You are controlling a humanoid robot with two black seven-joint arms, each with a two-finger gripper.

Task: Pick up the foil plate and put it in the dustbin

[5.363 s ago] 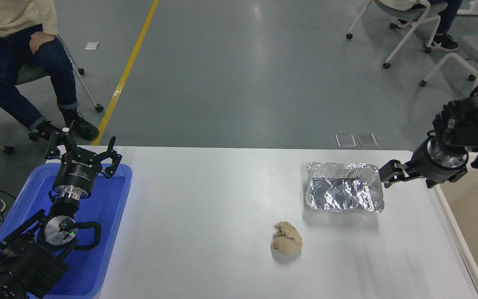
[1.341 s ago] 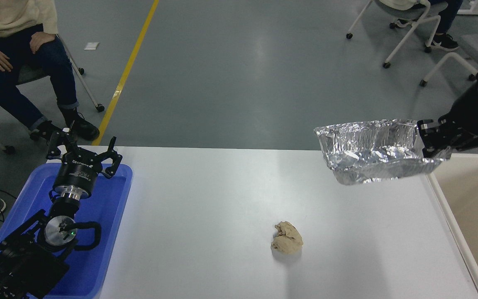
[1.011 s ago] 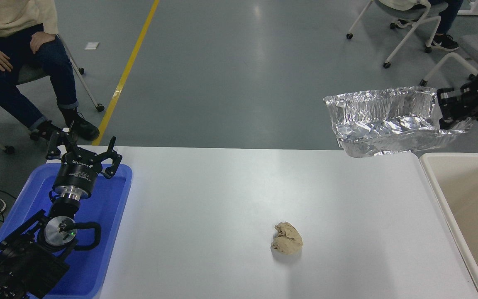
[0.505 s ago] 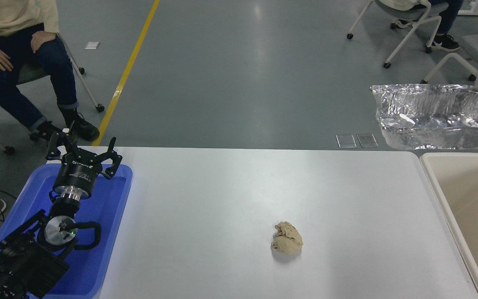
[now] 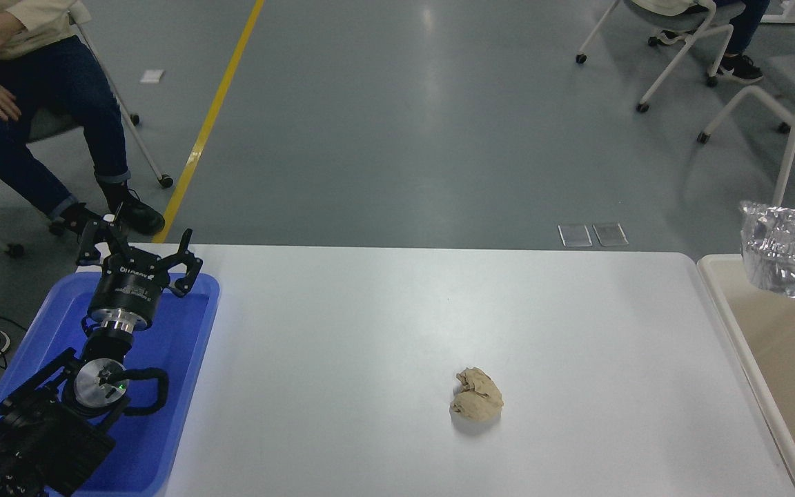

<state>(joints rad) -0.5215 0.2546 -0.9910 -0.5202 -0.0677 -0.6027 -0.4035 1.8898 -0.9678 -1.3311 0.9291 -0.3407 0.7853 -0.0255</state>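
Note:
The crinkled silver foil plate hangs at the picture's right edge, over the far part of the cream-beige dustbin, and is cut off by the frame. What holds it is out of view, as is my right gripper. My left gripper is parked at the lower left above the blue tray, fingers spread open and empty.
A crumpled beige paper ball lies on the white table near the middle front. A bright blue tray sits under the left arm. A person sits at the far left; wheeled chairs stand far right.
The foil plate has travelled right and downward, from above the table's far right corner to over the dustbin. The right gripper has slipped out of the frame. The left arm stayed still.

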